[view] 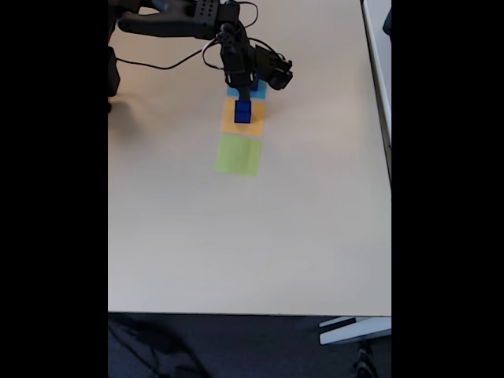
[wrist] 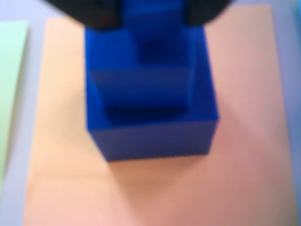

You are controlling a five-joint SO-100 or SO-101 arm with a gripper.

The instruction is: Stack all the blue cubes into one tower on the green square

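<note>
Three blue cubes form a stepped tower on the orange square [wrist: 244, 141]. The largest cube [wrist: 155, 141] is at the bottom, a middle cube [wrist: 141, 87] sits on it, and the smallest cube [wrist: 153, 26] is on top. In the blurred wrist view my gripper [wrist: 153, 14] has its black fingers [wrist: 96, 14] pressed against both sides of the smallest cube. The fixed view shows the gripper [view: 242, 96] directly above the tower [view: 243, 113]. The green square [wrist: 11, 70] lies bare at the left edge of the wrist view, and just below the orange one in the fixed view [view: 239, 153].
A light-blue square [view: 257, 91] lies just beyond the orange square [view: 228, 120], partly under the arm. The arm's base and cables [view: 157, 59] are at the top left. The table's edge [view: 378, 157] runs down the right side, with open tabletop below the green square.
</note>
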